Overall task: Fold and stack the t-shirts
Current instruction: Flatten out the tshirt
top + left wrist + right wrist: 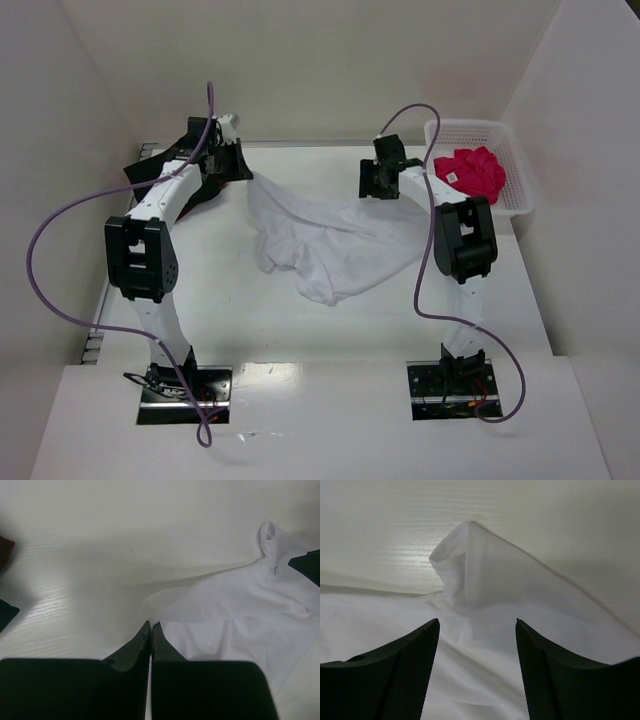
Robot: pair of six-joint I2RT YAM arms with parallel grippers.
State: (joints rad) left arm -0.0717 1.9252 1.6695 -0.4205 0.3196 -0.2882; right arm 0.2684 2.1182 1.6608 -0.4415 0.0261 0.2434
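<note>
With the left gripper [151, 626] pinched shut on the white t-shirt [330, 245] at its far left edge, the right gripper [476, 621], jaws apart, should close squarely on the raised corner [465, 555], pulling the hem taut.

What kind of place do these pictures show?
Probably a robot lab test booth: plain white panels wall in a white table, a left arm and a right arm are bolted at its near edge, and a white shirt lies between them, with a basket at the far right.
</note>
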